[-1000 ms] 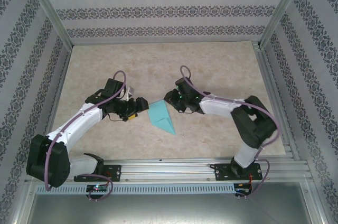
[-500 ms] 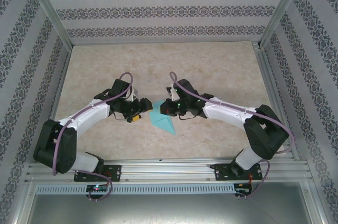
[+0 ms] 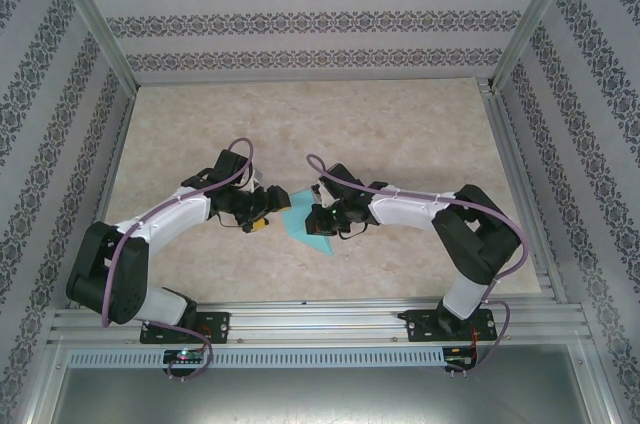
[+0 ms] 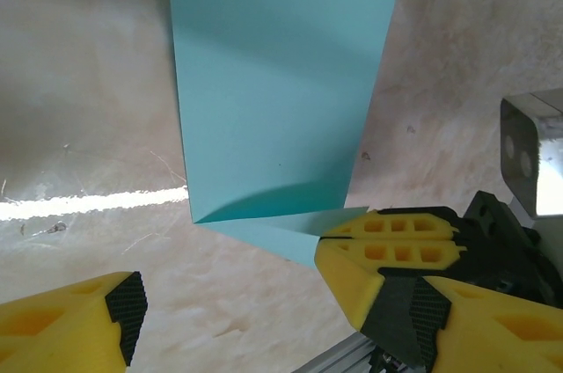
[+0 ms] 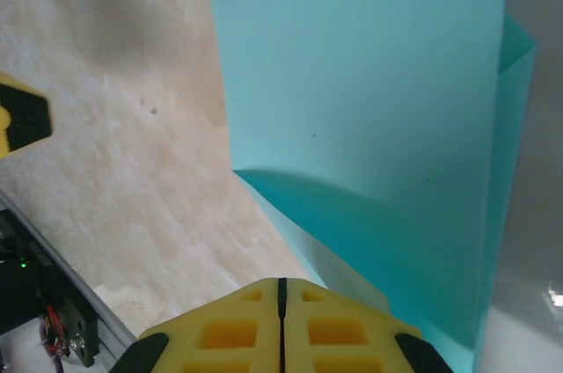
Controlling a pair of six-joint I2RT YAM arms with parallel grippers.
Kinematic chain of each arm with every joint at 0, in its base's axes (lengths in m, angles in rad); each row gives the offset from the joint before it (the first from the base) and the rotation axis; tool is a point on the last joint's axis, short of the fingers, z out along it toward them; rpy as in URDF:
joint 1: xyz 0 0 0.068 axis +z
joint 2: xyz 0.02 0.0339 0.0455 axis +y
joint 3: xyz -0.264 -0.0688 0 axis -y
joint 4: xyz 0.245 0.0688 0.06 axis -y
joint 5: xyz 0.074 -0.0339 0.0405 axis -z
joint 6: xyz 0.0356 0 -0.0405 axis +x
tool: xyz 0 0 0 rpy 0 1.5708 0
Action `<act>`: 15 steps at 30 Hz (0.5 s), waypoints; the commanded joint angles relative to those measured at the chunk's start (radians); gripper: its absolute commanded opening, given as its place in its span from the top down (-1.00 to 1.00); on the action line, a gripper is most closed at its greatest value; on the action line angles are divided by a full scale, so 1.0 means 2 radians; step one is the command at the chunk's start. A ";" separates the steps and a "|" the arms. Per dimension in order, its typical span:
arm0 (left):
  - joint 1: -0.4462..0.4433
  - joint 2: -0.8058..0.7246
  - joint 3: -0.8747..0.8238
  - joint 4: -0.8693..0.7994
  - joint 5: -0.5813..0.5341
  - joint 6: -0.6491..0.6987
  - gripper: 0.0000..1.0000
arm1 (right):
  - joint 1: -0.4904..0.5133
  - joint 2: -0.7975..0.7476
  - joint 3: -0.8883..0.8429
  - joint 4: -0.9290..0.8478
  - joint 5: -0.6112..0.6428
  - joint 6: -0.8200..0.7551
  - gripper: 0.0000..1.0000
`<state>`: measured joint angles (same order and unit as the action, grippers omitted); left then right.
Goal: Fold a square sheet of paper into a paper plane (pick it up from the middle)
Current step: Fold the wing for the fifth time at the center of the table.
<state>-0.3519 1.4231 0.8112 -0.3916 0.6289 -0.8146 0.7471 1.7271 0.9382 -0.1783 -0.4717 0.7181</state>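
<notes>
At the turquoise sheet's [image 4: 277, 100] edge, right gripper [image 5: 281, 283] hangs shut over a flap; left gripper [image 3: 264, 210] hovers beside, fingers apart. I'd fold slowly, edges aligned.

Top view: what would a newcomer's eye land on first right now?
The folded turquoise paper at the centre of the table, bright against the beige top. The right gripper, jaws shut, sits at its edge; the left gripper faces it from the other side, jaws wide open.

right gripper [image 3: 313, 220]: swung left and nearer onto folded turquoise sheet [image 4: 277, 100]; jaws closed | left gripper [image 3: 262, 214]: edged right toward sheet
</notes>
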 commanded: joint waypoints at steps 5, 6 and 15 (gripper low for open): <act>-0.012 0.024 0.016 0.021 0.011 0.005 -0.63 | -0.032 0.035 -0.029 0.072 -0.028 0.011 0.80; -0.014 0.028 0.017 0.022 0.010 0.004 -0.63 | -0.035 0.039 -0.034 0.086 -0.034 0.016 0.80; -0.023 0.067 0.029 0.047 0.012 -0.014 -0.63 | -0.072 0.069 -0.098 0.218 -0.090 0.074 0.74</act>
<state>-0.3809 1.5341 0.8379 -0.3466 0.6365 -0.8215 0.6144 1.8137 0.7792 0.1699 -0.6353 0.8207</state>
